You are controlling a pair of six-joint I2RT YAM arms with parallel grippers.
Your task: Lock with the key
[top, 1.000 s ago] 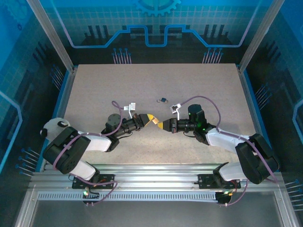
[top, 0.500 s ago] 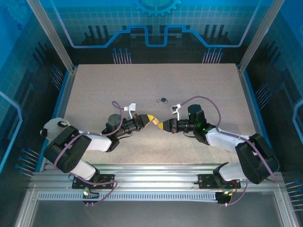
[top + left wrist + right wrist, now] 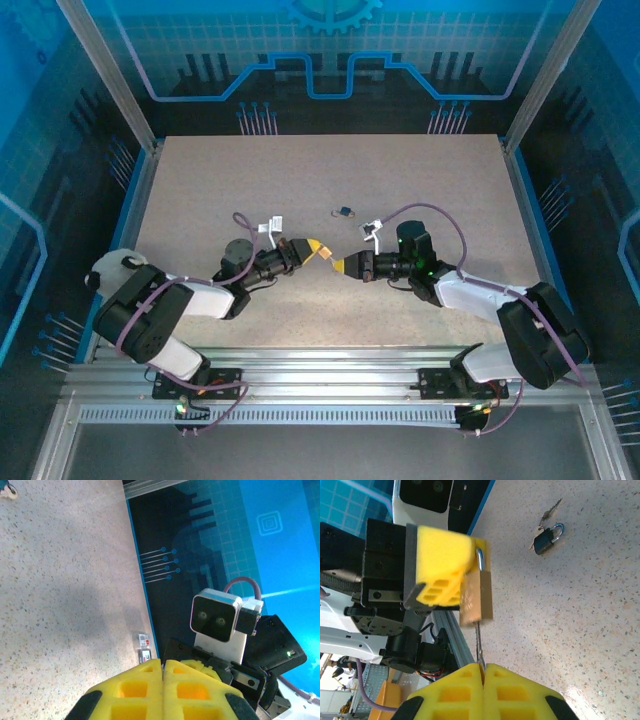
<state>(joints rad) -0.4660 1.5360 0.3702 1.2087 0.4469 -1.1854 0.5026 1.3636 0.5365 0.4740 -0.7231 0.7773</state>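
A brass padlock [image 3: 476, 597] hangs above the table, held by its shackle in my left gripper [image 3: 472, 555], whose yellow fingers are shut on it. A thin silver key [image 3: 479, 640] runs from the padlock's underside down into my right gripper [image 3: 483, 666], which is shut on the key's head. In the top view the left gripper [image 3: 318, 248] and right gripper [image 3: 340, 265] meet tip to tip over the table's middle. In the left wrist view the left gripper [image 3: 163, 662] shows its pads pressed together, and the padlock is hidden behind them.
A small dark padlock with a silver shackle [image 3: 344, 211] [image 3: 546, 539] lies on the speckled table just beyond the grippers, its own keys [image 3: 550, 512] beside it. The table's blue side rim [image 3: 527, 215] and the aluminium rails [image 3: 330, 365] bound the workspace.
The left gripper has shifted slightly back and to the left with the padlock. The right arm has stayed in place.
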